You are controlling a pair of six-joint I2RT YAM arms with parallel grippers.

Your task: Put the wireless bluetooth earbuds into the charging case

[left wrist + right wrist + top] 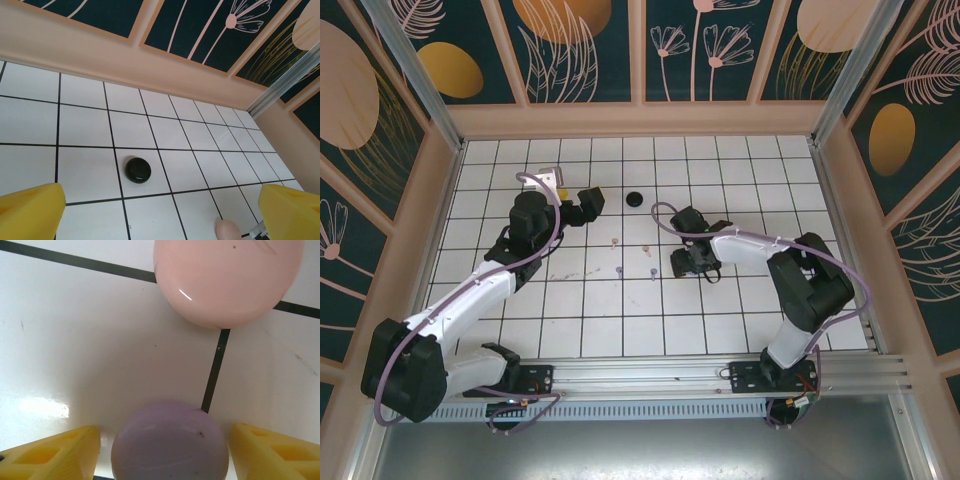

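Right, the right gripper (685,263) was down low over the table (600,310), and its yellow fingers (50,455) stood either side of the purple bud (170,442). They were apart, with a sliver of tile showing on each side, so nothing was pinched yet. That straddle read as the set-up for a pick: the bud centred between the tips, so a squeeze would catch it squarely. Just beyond it lay a pink bud (227,280), clear of the fingers. Both looked like smooth domes from here, and their stems could not be made out. The left gripper (161,205) hung farther back with its fingers spread wide and empty, facing the black disc (138,170), parked out of the right arm's way, by my guess. Counting from overhead: four tiny buds (619,270) lay loose on the tiles between the arms, well apart from one another, their colours too small to call. One black disc, two arms. Which object was the charging case, I could not tell, so every bud counted was yet to be seated.
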